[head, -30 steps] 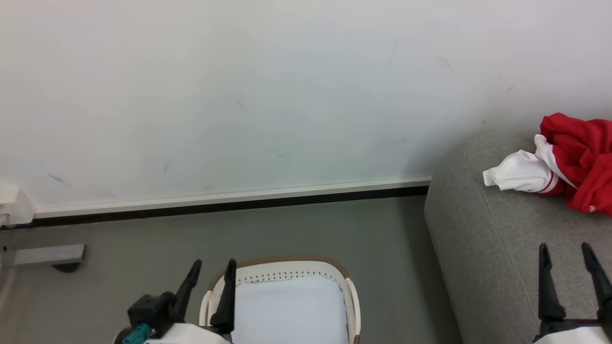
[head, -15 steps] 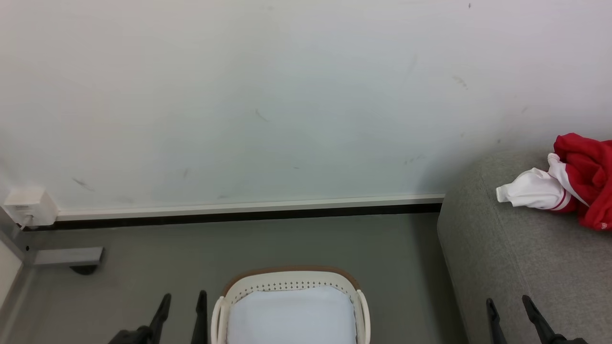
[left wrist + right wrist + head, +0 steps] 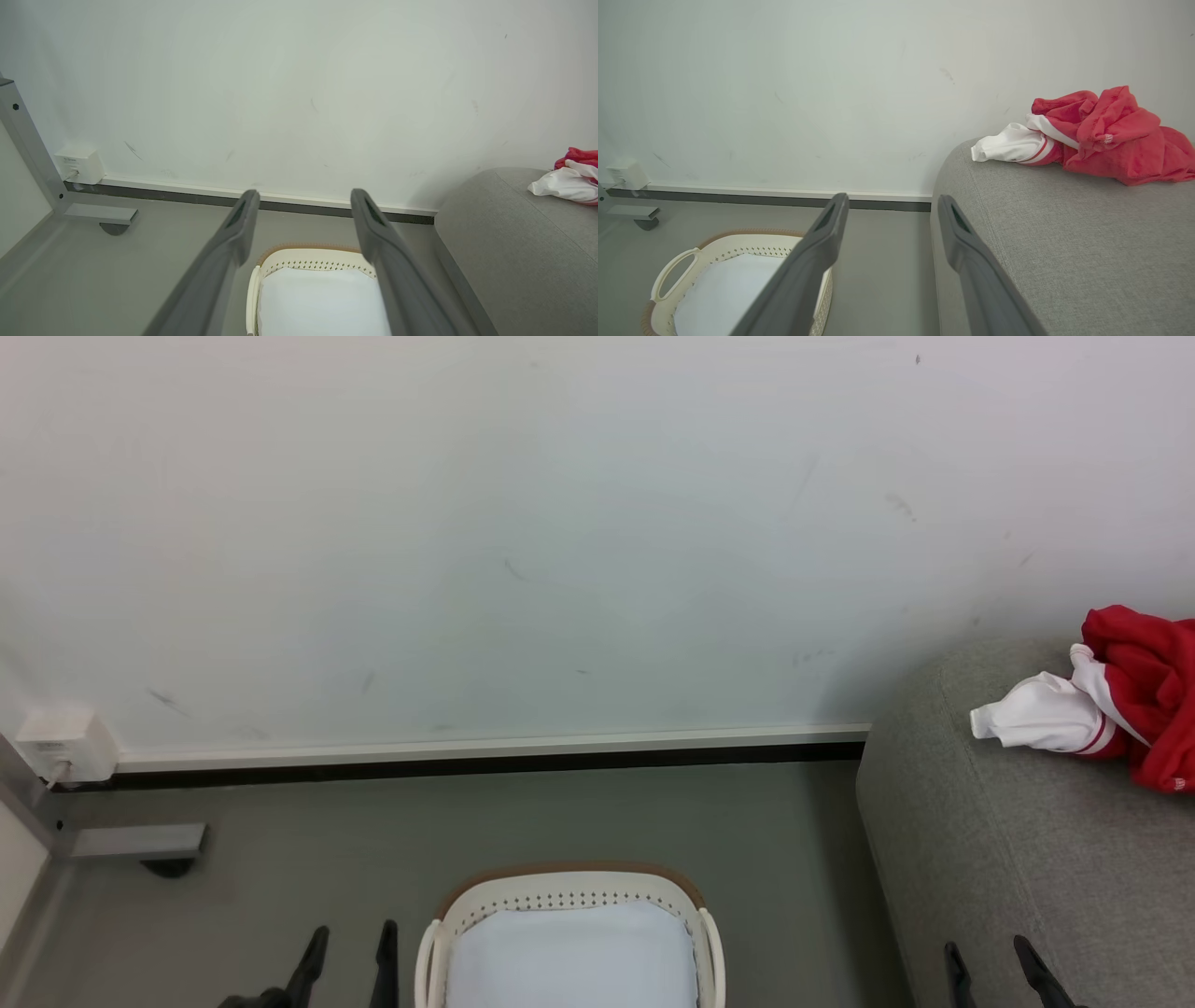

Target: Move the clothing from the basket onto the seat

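- Grippers first: your left gripper point(image 3: 353, 947) is held up in the air, higher than the basket point(image 3: 569, 875), its fingers spread wide with nothing between them. Your right gripper point(image 3: 987, 959) is likewise parted and empty, held up higher than the top of the seat point(image 3: 1008, 877).
- What is in the basket?
- You can see the pale liner point(image 3: 569, 957) lying flat across it, with no red fabric on top. The basket stands on the floor point(image 3: 560, 812), a little apart from the seat.
- So where is the clothing?
- Farther back, the clothing point(image 3: 1134, 700) lies bunched on top of the seat near the wall point(image 3: 560, 523). One white sleeve with a striped cuff points toward the basket side. Neither gripper touches it.
- Which step are you on, then?
- By my reading the transfer is done and you are at the closing step. Your next move calls for no grasp. Hold both arms clear of the clothing and the basket, and check that nothing hangs off the seat's edge.
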Controlling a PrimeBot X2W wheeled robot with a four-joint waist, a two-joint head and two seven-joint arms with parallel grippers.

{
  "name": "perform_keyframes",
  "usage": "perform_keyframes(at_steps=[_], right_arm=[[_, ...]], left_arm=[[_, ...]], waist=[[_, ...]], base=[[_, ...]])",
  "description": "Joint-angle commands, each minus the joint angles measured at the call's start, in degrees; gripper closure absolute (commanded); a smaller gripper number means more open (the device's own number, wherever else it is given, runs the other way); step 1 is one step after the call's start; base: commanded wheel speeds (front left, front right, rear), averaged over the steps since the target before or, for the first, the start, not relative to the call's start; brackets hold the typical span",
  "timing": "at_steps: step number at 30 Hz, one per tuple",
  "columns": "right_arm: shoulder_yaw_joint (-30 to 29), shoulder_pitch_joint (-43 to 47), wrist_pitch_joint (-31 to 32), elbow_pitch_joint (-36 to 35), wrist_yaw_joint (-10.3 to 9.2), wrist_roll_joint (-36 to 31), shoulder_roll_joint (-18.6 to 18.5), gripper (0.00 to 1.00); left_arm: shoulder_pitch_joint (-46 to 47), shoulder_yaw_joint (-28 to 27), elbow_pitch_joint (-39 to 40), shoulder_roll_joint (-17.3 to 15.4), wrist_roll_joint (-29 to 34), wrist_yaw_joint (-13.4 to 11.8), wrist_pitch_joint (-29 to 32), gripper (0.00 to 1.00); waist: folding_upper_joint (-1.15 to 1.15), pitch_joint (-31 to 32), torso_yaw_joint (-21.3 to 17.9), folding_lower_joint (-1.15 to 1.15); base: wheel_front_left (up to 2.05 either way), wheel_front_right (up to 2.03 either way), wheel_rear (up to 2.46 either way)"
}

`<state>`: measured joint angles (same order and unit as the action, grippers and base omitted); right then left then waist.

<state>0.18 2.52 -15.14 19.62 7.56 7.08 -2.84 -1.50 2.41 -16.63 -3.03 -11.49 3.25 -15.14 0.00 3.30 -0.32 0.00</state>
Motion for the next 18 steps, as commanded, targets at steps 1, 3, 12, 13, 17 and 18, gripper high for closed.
perform_keyframes(at_steps=[1, 3, 12, 13, 17, 18], right_arm=[[0.19, 0.56, -0.01, 0.23, -0.14, 0.68, -0.10, 0.00], [0.34, 0.32, -0.01, 0.32, -0.14, 0.92, -0.10, 0.00], [0.67, 0.22, -0.01, 0.49, -0.14, 1.40, -0.10, 0.00], [0.71, 0.12, -0.01, 0.47, -0.14, 1.33, -0.10, 0.00], [0.86, 0.07, 0.08, 1.27, 0.00, 1.15, 0.12, 1.00], [0.88, 0.13, 0.10, 1.73, 0.00, 1.24, 0.21, 1.00]], left_arm=[[-0.41, -0.38, -0.28, -0.07, 0.47, 0.48, -0.01, 0.00], [-0.27, -0.54, -0.38, -0.03, 0.57, 0.77, -0.01, 0.00], [0.19, -0.08, -0.16, 0.05, -0.29, 1.03, -0.01, 0.00], [0.19, -0.05, -0.16, 0.05, -0.37, 0.93, -0.01, 0.00], [-0.16, 0.08, -1.16, 0.35, -0.61, 1.01, 0.10, 1.00], [-0.35, 0.09, -1.70, 0.46, -0.69, 1.01, 0.13, 1.00]], waist=[[0.00, -0.07, -0.01, 0.00], [0.00, -0.15, -0.02, 0.00], [0.00, -0.45, 0.25, 0.00], [0.00, -0.45, 0.28, 0.00], [0.00, -0.50, 0.33, 0.00], [0.00, -0.50, 0.33, 0.00]], base=[[0.00, 0.00, 0.00], [0.00, 0.00, 0.00], [0.00, 0.00, 0.00], [0.00, 0.00, 0.00], [0.00, 0.00, 0.00], [0.00, 0.00, 0.00]])
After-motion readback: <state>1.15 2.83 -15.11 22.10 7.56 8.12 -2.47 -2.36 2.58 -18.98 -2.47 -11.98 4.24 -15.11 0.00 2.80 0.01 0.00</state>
